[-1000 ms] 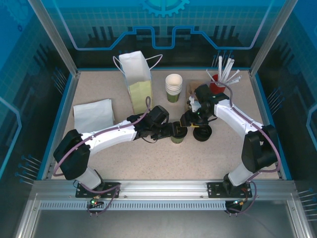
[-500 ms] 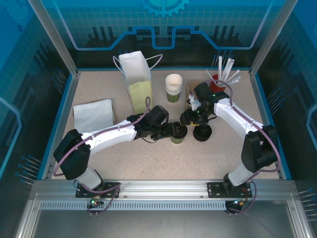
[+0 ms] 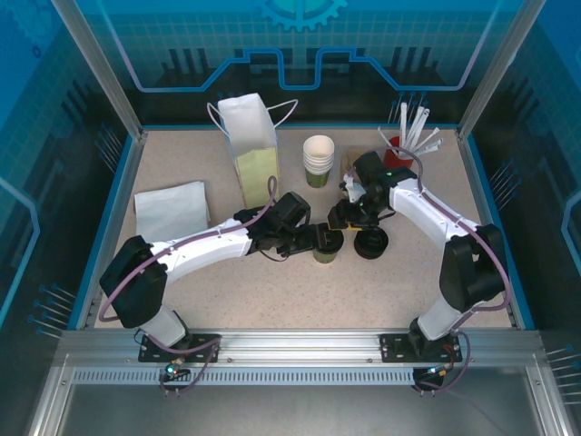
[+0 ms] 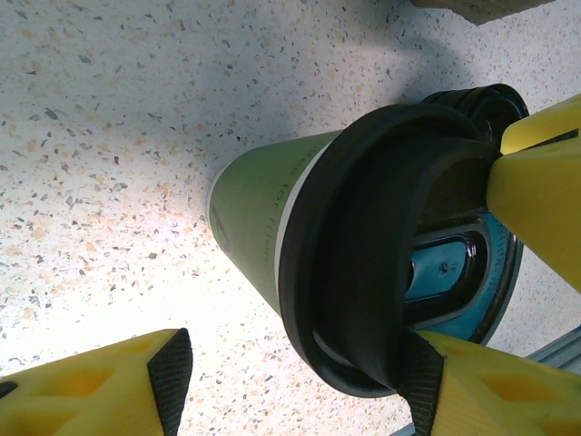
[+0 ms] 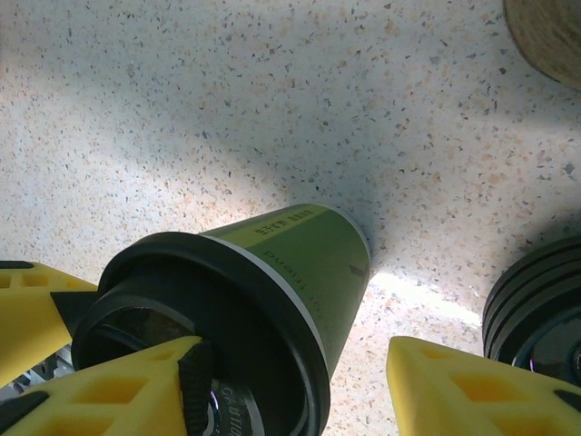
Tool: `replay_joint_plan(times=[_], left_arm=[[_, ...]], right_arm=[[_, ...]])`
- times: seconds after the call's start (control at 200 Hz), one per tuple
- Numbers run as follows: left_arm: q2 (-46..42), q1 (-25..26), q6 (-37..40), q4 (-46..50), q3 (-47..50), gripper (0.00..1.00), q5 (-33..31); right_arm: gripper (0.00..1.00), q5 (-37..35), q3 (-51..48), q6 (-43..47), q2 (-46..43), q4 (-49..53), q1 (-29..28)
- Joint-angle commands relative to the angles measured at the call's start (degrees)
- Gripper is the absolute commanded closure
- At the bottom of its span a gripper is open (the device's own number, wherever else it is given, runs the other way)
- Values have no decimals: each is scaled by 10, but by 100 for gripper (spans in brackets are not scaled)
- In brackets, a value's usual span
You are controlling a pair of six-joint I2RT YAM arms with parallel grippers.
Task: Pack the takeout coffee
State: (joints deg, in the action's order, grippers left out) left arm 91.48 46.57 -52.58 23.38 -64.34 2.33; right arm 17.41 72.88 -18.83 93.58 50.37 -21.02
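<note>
Olive-green cup (image 3: 324, 253) w/ black lid (image 4: 354, 245) on top stands upright on the table (image 3: 363, 291), approx mid-table between the arms, just beside the stack of spare lids (image 3: 370, 243). Left gripper (image 4: 295, 368) straddles it, jaws spread: one pad touches the lid rim, gap on the other side. Right gripper (image 5: 300, 363) is spread too, one finger over the lid, one outside the wall. Lidding looks done or nearly so; packing isn't, as the paper bag (image 3: 252, 150) stands well apart at the back w/o the cup in it
</note>
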Motion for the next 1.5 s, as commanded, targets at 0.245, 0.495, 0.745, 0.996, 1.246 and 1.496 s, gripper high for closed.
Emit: replay_joint_plan(times=[0.245, 0.495, 0.745, 0.996, 1.246, 1.496], left_arm=[[26, -7, -17, 84, 24, 37, -22], [30, -9, -23, 79, 38, 38, -15], [33, -9, -15, 76, 30, 38, -8], [15, -9, 0, 71, -9, 31, -5], [-13, -11, 12, 72, -29, 18, -15], [-64, -27, 29, 59, -24, 14, -17]], right_arm=[[50, -40, -2, 19, 43, 65, -11], [52, -56, -13, 25, 64, 81, -13], [52, -60, -15, 24, 53, 82, -13], [47, -18, 49, 19, 16, 62, -10], [42, 23, 51, 4, -12, 35, 9], [23, 114, -30, -21, -63, -9, 34]])
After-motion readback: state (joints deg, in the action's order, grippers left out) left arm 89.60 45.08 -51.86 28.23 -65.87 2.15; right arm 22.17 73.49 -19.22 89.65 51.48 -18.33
